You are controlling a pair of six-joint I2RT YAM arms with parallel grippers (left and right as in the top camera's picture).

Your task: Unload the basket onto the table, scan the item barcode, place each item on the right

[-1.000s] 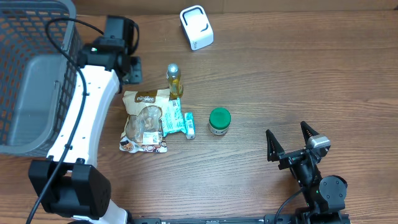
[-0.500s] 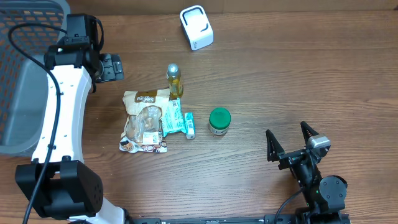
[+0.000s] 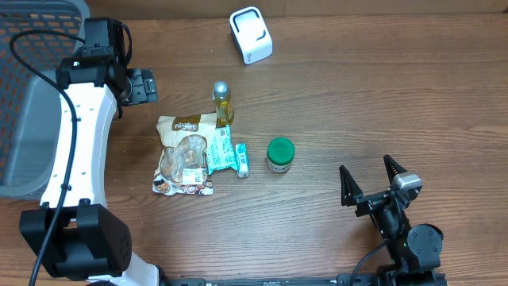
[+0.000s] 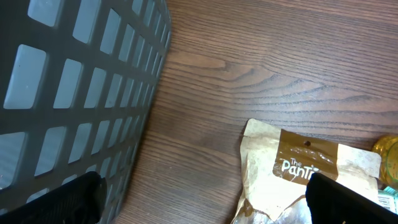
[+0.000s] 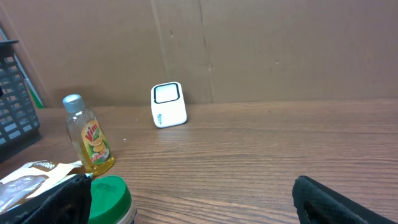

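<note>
Swung beside basket, left gripper newly spread and empty; right gripper also wide; snack bag seemingly next.

Brown wood-grain surface, grey grid basket, white scanner, yellow bottle w/ silver cap, green-lidded jar, tan-and-brown snack bag, teal-white packet.

Brown wood-grain table, smooth w/ a low sheen. The basket is grey moulded plastic lattice, matt. The snack bag has a kraft-paper look at top and glossy clear film below. The bottle is clear plastic w/ a silvery cap; the jar has a shiny green plastic lid. The scanner is smooth white plastic. The back wall is plain matt cardboard.
</note>
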